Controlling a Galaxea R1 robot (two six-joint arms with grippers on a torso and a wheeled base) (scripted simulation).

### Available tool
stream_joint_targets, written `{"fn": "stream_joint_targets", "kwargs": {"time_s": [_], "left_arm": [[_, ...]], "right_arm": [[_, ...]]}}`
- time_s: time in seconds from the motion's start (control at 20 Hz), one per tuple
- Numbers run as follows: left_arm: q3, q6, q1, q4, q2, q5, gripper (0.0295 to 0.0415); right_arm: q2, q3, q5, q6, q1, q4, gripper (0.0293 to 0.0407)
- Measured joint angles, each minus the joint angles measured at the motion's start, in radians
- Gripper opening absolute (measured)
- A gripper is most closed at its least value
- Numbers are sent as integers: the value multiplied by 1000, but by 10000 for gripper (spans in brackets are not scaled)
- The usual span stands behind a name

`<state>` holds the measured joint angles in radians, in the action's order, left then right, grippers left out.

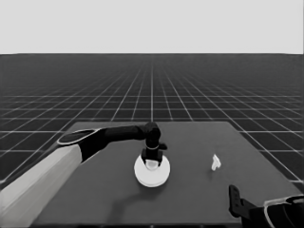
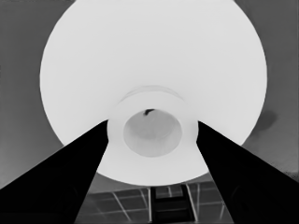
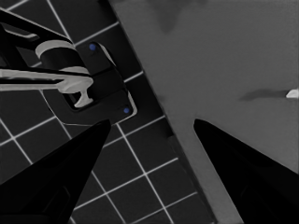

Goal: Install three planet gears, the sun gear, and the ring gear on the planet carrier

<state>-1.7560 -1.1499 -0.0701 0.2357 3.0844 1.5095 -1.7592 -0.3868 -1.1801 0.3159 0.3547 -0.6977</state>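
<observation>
The left gripper (image 1: 153,159) hangs at table centre over the large white flat round part (image 1: 152,172), its fingers spread on either side of the raised hub (image 2: 152,133), apparently seating it; no gears show, presumably hidden beneath. At three o'clock lies a thin white piece (image 1: 215,163). At five o'clock the right gripper (image 3: 152,128) waits, fingers wide, empty.

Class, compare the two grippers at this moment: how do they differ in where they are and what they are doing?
The left gripper reaches over the table's middle, above the larger round part; the right gripper waits at the table's near right corner. The left gripper's fingers flank the part's raised centre hub; the right gripper's fingers hold nothing between them. Both have two long, pointed black fingers standing apart.
</observation>
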Motion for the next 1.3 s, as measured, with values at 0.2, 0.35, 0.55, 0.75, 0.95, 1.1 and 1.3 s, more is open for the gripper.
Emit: {"fn": "stream_joint_targets", "kwargs": {"time_s": [0.2, 0.35, 0.55, 0.75, 0.95, 1.1, 1.3], "left_arm": [[0, 35, 0, 0, 0, 0, 348], [0, 61, -1, 0, 0, 0, 348], [0, 96, -1, -1, -1, 0, 348], [0, 131, -1, 0, -1, 1, 348], [0, 166, -1, -1, -1, 1, 348], [0, 192, -2, -1, -1, 1, 348], [0, 227, -2, -1, -1, 1, 348]], "right_arm": [[0, 0, 0, 0, 0, 0, 385], [0, 0, 0, 0, 0, 0, 385], [0, 0, 0, 0, 0, 0, 385], [0, 0, 0, 0, 0, 0, 385], [0, 0, 0, 0, 0, 0, 385], [0, 0, 0, 0, 0, 0, 385], [0, 0, 0, 0, 0, 0, 385]]}}
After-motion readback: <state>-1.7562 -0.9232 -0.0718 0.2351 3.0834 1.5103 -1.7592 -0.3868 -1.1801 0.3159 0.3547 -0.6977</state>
